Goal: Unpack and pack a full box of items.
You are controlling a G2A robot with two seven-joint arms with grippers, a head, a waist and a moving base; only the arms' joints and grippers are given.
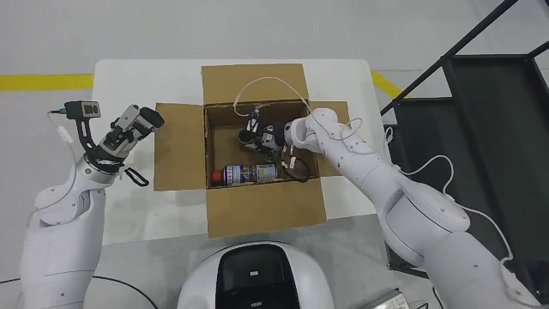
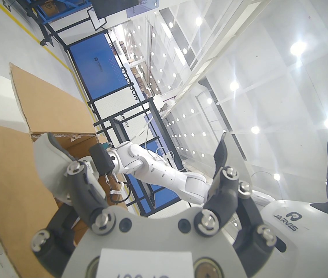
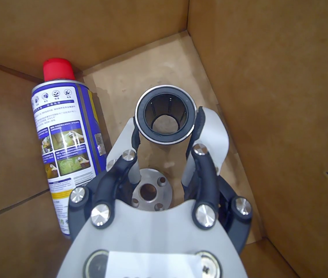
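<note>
An open cardboard box (image 1: 257,215) stands mid-table with its flaps spread. Inside, my right gripper (image 3: 166,130) is shut on a black and steel cylindrical bearing (image 3: 166,114), held just above the box floor; the same gripper (image 1: 254,136) sits in the box's far half. A blue spray can with a red cap (image 3: 65,140) lies on the box floor beside it, also seen as the can (image 1: 247,174) along the near wall. A round metal flange (image 3: 151,191) lies on the floor under the gripper. My left gripper (image 2: 135,160) is open and empty, raised left of the box (image 1: 141,120).
The white table (image 1: 137,86) has bare room left of the box and behind it. A dark metal stair frame (image 1: 463,112) stands off the table's right side. A yellow floor line (image 1: 43,81) runs behind the table.
</note>
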